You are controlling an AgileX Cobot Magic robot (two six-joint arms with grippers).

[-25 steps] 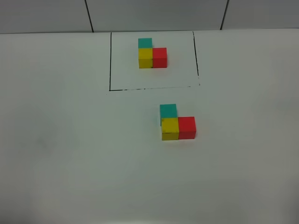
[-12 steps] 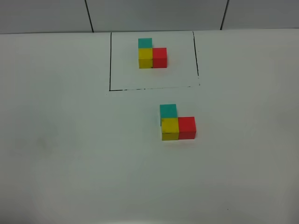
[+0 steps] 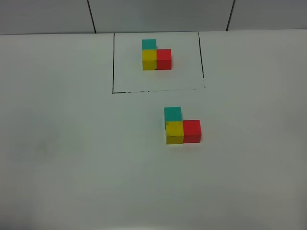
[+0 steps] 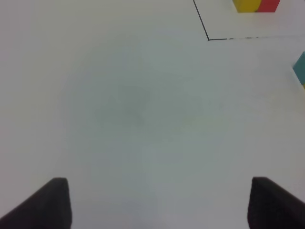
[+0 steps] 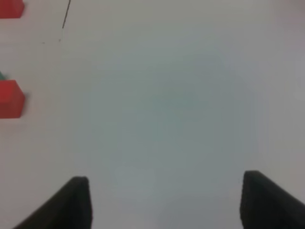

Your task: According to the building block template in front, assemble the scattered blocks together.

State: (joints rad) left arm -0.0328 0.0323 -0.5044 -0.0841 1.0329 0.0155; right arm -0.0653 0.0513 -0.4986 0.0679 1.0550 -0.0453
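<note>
The template sits at the back of the white table inside a thin black rectangle (image 3: 113,62): a teal cube (image 3: 148,44), a yellow cube (image 3: 149,59) and a red cube (image 3: 164,59) in an L. In front of it the unframed teal block (image 3: 172,114), yellow block (image 3: 174,132) and red block (image 3: 191,131) stand touching in the same L. Neither gripper shows in the high view. My left gripper (image 4: 157,200) is open and empty over bare table, left of the blocks. My right gripper (image 5: 164,200) is open and empty, right of the red block (image 5: 10,98).
A grey panelled wall (image 3: 158,14) rises behind the table's back edge. The white tabletop (image 3: 72,158) spreads wide to the left, right and front of the blocks.
</note>
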